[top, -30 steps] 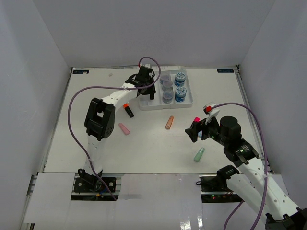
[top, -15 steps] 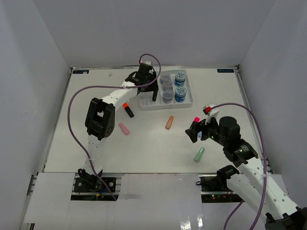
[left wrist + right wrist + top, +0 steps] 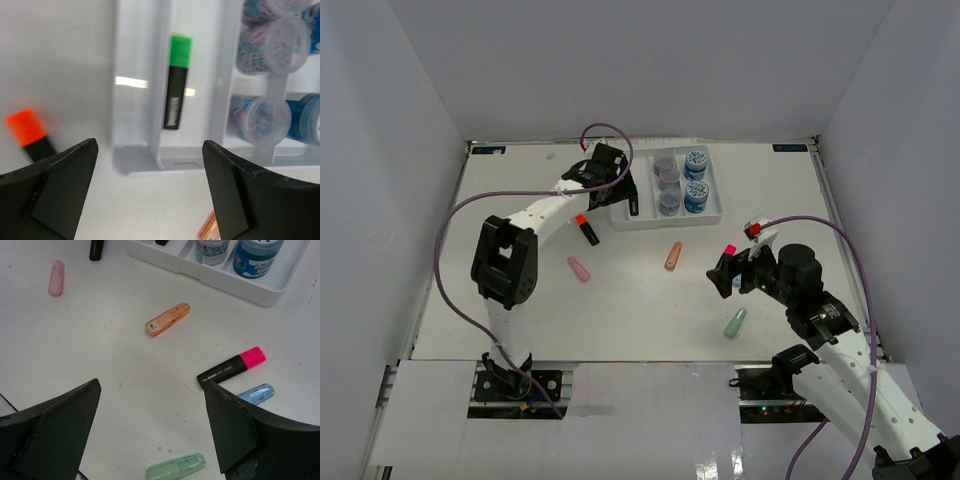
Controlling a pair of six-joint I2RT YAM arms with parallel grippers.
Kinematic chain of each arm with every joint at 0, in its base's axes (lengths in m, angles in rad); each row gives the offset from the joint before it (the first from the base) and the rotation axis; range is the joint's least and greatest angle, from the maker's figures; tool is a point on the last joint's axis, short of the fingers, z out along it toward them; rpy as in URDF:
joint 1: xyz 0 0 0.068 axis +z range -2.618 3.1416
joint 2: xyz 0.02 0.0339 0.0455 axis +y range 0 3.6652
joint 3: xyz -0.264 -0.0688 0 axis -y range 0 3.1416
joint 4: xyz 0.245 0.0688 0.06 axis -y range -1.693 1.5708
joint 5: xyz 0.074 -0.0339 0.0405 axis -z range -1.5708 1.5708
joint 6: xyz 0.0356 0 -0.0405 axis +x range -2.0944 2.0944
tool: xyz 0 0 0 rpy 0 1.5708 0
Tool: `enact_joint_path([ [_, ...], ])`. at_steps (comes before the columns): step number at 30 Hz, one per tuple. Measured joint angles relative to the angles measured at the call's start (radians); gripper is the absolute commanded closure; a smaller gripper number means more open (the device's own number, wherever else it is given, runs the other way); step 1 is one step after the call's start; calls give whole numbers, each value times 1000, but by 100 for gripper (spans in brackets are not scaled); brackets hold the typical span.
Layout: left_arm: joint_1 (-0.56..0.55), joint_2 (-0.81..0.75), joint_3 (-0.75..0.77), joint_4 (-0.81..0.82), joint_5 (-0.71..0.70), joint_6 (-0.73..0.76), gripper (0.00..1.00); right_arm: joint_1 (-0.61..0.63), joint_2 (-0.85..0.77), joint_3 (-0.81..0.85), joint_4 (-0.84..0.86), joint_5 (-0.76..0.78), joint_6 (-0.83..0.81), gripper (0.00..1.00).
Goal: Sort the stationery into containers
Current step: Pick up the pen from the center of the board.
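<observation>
On the counter [image 3: 520, 300] six highlighters [image 3: 167, 319] lie; tray [image 3: 665, 224] holds jars [image 3: 696, 196], one marker [image 3: 176, 85]; left pincer [image 3: 149, 145], right pincer [image 3: 152, 385] gape empty.

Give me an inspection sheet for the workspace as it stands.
Surface: white tabletop, no spills seen.
Job's things: white divided plastic tray holds green-capped black highlighter, three grey round jars, two blue-labelled round jars; loose on table: orange-capped black highlighter, pink-capped black highlighter, pastel pink highlighter, pastel orange highlighter, pastel blue highlighter, mint highlighter.
Clutter: nothing seen.
Grippers: left gripper open, empty, at tray's near-left corner; right gripper open, empty, over loose highlighters.
Cables: purple cables loop off both arms, not seen touching items.
Surroundings: plain white enclosure walls.
</observation>
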Motion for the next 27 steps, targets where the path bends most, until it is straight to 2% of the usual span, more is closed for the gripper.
enact_joint_path([
  [6, 64, -295, -261, -38, -99, -114, 5, 0, -2, 0, 0, 0, 0, 10],
  [9, 100, -349, -332, -39, -117, -147, 9, 0, -5, 0, 0, -1, 0, 10],
  [19, 135, -166, -391, -53, -85, -188, 23, 0, -22, 0, 0, -1, 0, 10],
  [25, 146, -91, -340, -66, -66, -190, 26, 0, -26, 0, 0, 0, 0, 10],
  [27, 147, -73, -315, -67, -61, -190, 30, 0, -26, 0, 0, 0, 0, 10],
])
